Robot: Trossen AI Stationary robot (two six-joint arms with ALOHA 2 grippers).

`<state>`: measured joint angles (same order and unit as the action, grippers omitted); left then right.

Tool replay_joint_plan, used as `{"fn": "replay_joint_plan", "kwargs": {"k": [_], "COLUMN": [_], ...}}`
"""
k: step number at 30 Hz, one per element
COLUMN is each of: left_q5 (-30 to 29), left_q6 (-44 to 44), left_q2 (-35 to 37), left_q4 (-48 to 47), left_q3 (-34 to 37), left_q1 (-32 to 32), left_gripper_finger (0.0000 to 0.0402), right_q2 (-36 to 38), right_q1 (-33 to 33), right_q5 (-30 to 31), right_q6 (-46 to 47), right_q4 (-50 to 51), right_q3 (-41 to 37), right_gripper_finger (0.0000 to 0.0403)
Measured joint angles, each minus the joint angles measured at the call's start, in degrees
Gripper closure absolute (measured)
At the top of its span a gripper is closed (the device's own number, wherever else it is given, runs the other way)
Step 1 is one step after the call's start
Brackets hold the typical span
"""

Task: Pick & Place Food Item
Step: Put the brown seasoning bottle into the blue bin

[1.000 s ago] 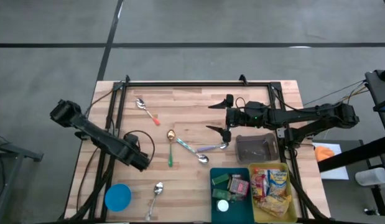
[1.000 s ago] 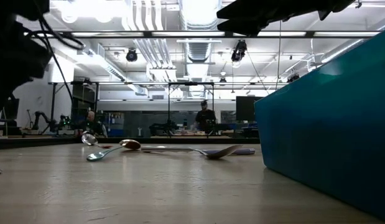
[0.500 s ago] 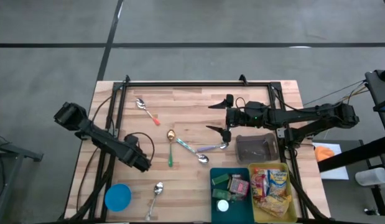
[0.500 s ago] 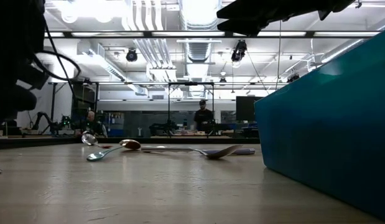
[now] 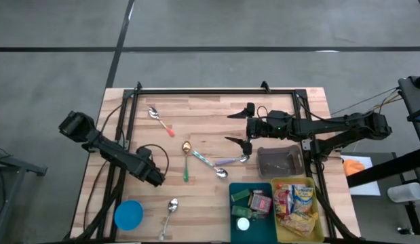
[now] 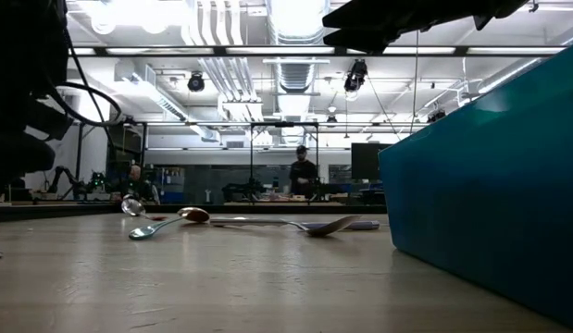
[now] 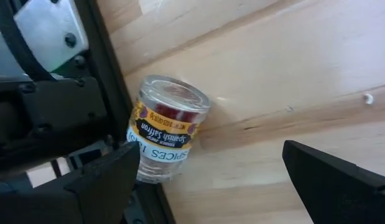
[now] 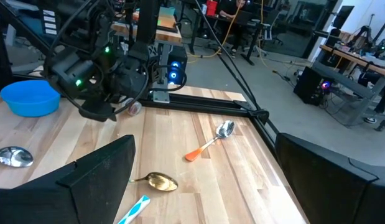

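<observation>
A small glass jar (image 7: 166,127) with a yellow "Spanish Saffron" label lies on its side on the wooden table, next to the black frame rail (image 7: 108,74) at the left. My left gripper (image 7: 211,149) points steeply down over it, open. The jar lies between the fingers, close to one finger (image 7: 99,183), which hides its lower end. From above, the gripper (image 5: 154,177) covers the jar. In the right wrist view the jar (image 8: 134,107) shows beside that gripper. My right gripper (image 5: 230,127) hangs open and level above the table's middle, holding nothing. My left gripper stands open around the saffron jar. One finger (image 7: 111,174) overlaps the jar's lower end (image 7: 148,169), and I cannot tell whether it touches it. The other finger (image 7: 335,180) is well clear of the jar.
Several spoons (image 5: 186,150) lie across the middle of the table. A blue bowl (image 5: 128,215) sits at the near left. A grey tray (image 5: 279,161), a teal bin (image 5: 234,203) and a yellow bin (image 5: 318,207) with packets stand at the near right.
My left gripper has come down toward the table at the left rail, most of it in the earlier half of the second, staying open. The right arm has kept still.
</observation>
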<state>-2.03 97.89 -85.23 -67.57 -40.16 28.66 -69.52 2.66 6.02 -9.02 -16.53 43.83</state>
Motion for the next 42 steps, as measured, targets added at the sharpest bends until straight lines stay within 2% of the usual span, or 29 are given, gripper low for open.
{"fn": "replay_joint_plan", "kwargs": {"k": [5,6,9,12,17,24,28,34,42], "left_q5": [0.79,0.6,0.37,0.55,-0.88,-7.58,-14.44,-27.01,-27.58], "left_q6": [1.43,2.16,2.87,2.62,-0.4,0.12,-1.48,-9.51,-8.99], "left_q2": [0.21,0.2,0.66,0.87,1.14,1.18,1.12,1.11,1.13], "left_q4": [3.06,7.74,10.85,18.34,16.72,6.06,5.23,7.12,6.82], "left_q3": [-0.62,-0.54,-1.16,-2.28,-5.67,-9.45,-10.06,-10.19,-10.14], "left_q1": [-0.26,-0.26,-0.32,-0.32,-0.37,-0.69,-1.44,-2.18,-7.48], "left_gripper_finger": [0.0009,0.0009,0.0009,0.0009,0.0009,0.0009,0.0009,0.0009,0.0009], "right_q2": [0.0,-0.01,-0.01,0.0,0.02,0.02,0.02,0.02,0.02], "right_q1": [-0.01,-0.01,-0.02,-0.01,-0.01,-0.01,-0.01,-0.01,-0.01], "right_q5": [0.0,0.0,-0.04,0.08,0.0,-0.01,-0.02,-0.01,-0.01], "right_q6": [0.0,0.0,0.0,0.0,0.0,0.0,0.0,0.0,0.0], "right_q4": [-0.01,0.0,0.07,0.08,0.04,0.02,0.02,0.02,0.02], "right_q3": [0.0,0.0,0.0,0.02,0.02,0.02,0.02,0.02,0.02], "right_gripper_finger": [0.0018,0.0018,0.0018,0.0018,0.0018,0.0018,0.0018,0.0018,0.0018]}}
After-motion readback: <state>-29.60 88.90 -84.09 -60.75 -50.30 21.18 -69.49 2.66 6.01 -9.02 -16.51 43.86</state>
